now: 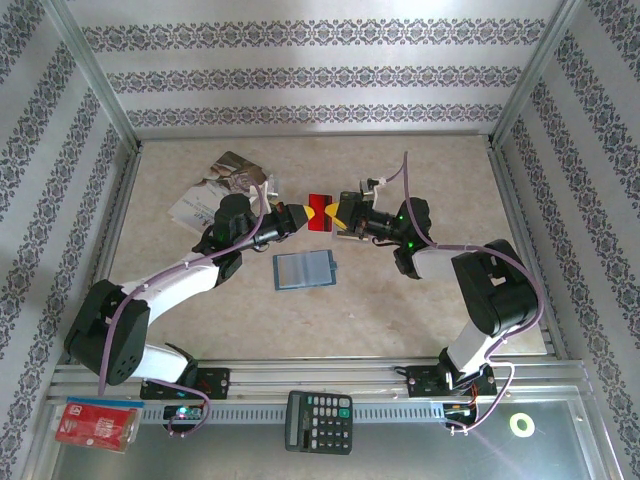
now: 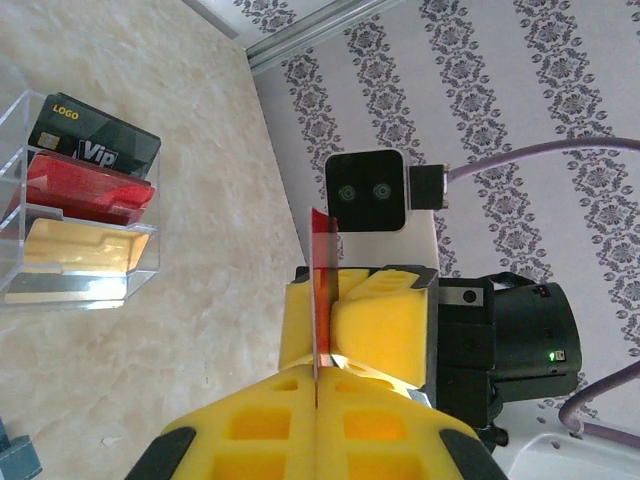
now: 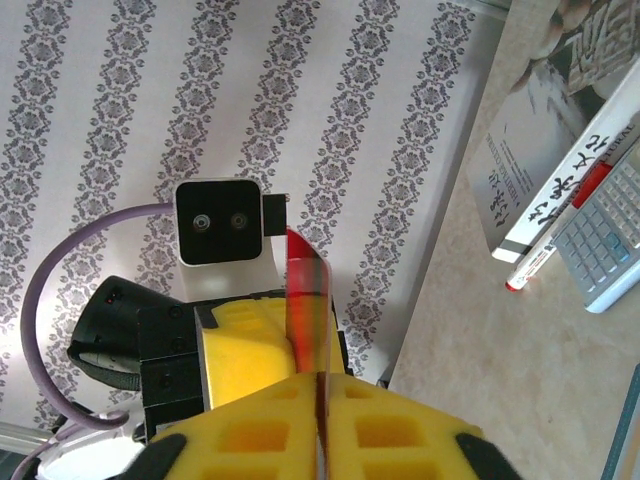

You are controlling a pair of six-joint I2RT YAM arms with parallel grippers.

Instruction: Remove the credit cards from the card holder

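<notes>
A red credit card (image 1: 318, 212) hangs in the air over the table's middle, pinched from both sides. My left gripper (image 1: 301, 214) is shut on one end; in the left wrist view the card (image 2: 322, 290) stands edge-on and enters that gripper's (image 2: 318, 375) closed yellow fingers. My right gripper (image 1: 335, 213) is shut on the other end; the right wrist view has the card (image 3: 308, 300) rising from its (image 3: 318, 378) closed fingers. The blue card holder (image 1: 305, 269) lies open and flat on the table, just in front of the grippers, apart from both.
A clear rack (image 2: 75, 215) holds a black VIP card (image 2: 95, 145), a red card (image 2: 90, 190) and a gold one (image 2: 75, 245). Books (image 1: 220, 185) and a silver calculator (image 3: 605, 240) lie at back left. A black calculator (image 1: 319, 421) and red packet (image 1: 97, 423) sit on the front rail.
</notes>
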